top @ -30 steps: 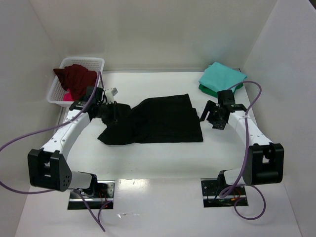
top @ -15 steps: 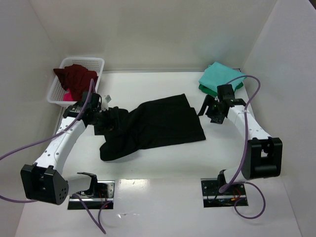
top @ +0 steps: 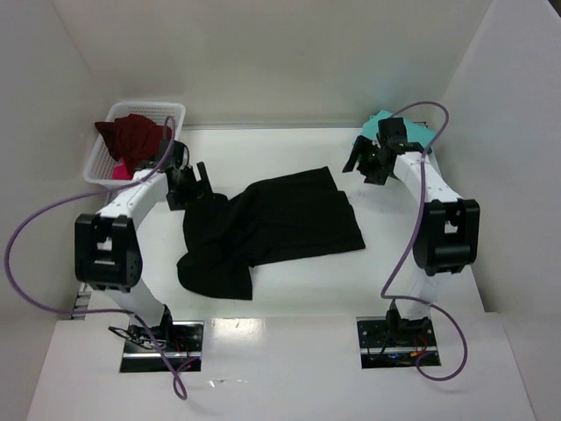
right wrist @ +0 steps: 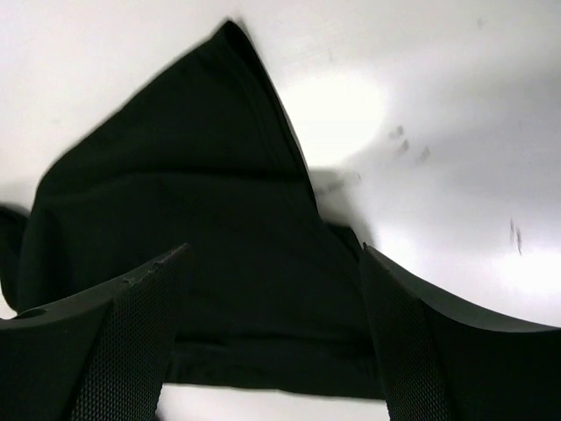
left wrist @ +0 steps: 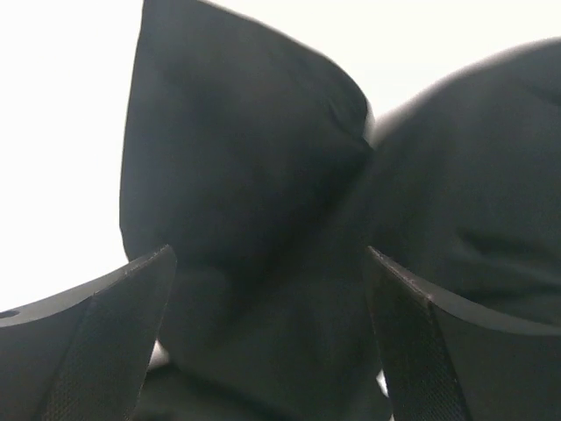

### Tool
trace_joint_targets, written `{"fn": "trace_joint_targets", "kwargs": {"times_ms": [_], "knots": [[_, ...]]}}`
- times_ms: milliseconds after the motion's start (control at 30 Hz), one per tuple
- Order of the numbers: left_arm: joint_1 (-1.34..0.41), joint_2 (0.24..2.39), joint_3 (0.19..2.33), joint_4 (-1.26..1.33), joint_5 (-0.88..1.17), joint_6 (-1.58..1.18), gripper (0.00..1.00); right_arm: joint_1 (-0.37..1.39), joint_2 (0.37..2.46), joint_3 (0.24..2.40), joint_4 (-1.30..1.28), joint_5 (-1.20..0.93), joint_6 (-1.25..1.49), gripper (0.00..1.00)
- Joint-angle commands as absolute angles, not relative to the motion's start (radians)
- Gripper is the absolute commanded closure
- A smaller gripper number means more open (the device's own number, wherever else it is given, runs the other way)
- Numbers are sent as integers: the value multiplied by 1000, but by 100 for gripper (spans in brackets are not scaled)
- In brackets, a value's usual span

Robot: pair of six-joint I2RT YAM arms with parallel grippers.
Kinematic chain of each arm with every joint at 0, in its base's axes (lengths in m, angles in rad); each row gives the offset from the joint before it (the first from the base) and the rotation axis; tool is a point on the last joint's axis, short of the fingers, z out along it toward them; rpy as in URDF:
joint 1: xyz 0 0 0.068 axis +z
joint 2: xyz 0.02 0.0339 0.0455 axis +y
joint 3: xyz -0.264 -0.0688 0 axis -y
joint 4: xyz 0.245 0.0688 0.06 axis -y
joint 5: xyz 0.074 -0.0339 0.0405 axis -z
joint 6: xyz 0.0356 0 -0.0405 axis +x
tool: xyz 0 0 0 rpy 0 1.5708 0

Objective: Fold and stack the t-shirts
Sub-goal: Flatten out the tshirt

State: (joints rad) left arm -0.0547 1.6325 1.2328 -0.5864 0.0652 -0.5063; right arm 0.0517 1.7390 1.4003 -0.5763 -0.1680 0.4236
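Observation:
A large black t-shirt (top: 280, 224) lies rumpled and spread across the middle of the table, its left end bunched toward the front. My left gripper (top: 188, 184) hangs open just over the shirt's back-left edge; in the left wrist view the black cloth (left wrist: 254, 158) fills the space beyond the gripper (left wrist: 267, 254), and nothing is pinched. My right gripper (top: 364, 165) is open above the shirt's back-right corner (right wrist: 193, 219), which lies flat below the gripper (right wrist: 273, 250). A folded teal t-shirt (top: 379, 123) sits at the back right, partly behind the right arm.
A white lattice basket (top: 153, 110) stands at the back left, holding a maroon t-shirt (top: 131, 136) and a bit of pink cloth (top: 117, 173). White walls close in the table on the left, back and right. Purple cables loop off both arms.
The left gripper has opened and let go of the black shirt, whose left end slumped toward the front. Both arms have swung toward the back of the table.

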Motion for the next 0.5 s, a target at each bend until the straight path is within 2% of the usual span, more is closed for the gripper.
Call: {"fn": "trace_joint_targets", "kwargs": {"times_ms": [0, 467], "knots": [[-48, 1739, 1316, -525, 23, -471, 7, 46, 1853, 1516, -522, -218, 382, 18], [20, 1934, 1460, -486, 20, -423, 7, 67, 2137, 1761, -505, -267, 265, 15]]}}
